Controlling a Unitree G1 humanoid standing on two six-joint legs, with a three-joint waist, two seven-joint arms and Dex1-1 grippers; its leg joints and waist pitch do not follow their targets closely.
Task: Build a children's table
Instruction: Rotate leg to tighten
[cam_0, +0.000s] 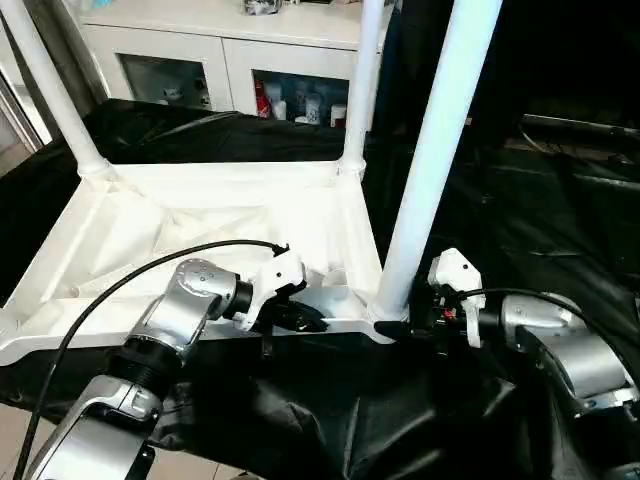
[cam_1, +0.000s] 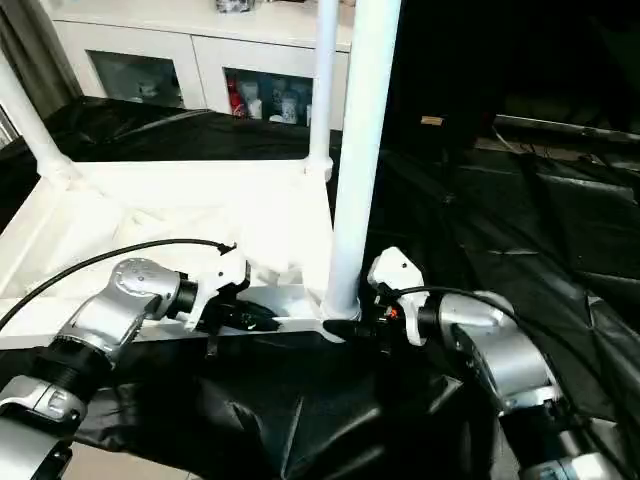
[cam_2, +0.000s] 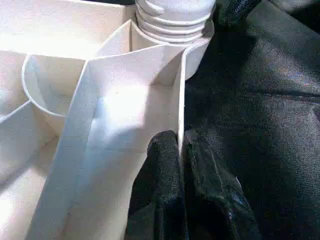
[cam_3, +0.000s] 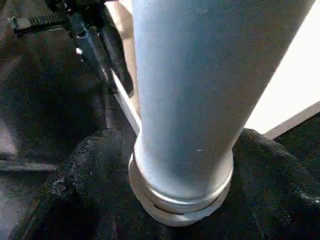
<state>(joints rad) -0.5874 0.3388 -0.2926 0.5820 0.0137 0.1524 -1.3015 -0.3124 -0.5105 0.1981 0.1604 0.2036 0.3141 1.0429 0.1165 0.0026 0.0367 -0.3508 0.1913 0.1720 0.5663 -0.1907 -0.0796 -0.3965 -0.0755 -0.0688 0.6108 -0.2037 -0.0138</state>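
left claw (cam_2: 181, 165): pinched on tabletop (cam_0: 200, 215) rim
right claw (cam_3: 165, 170): wide, straddling base of near leg (cam_0: 430, 150)
behind: glass-door cabinet (cam_0: 210, 60)
surface (cam_0: 540, 220): black cloth

Home rm: glass-door cabinet (cam_0: 215, 60)

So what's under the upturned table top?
Black cloth lies beneath the table top and spreads around it. Whatever surface the cloth covers is hidden.
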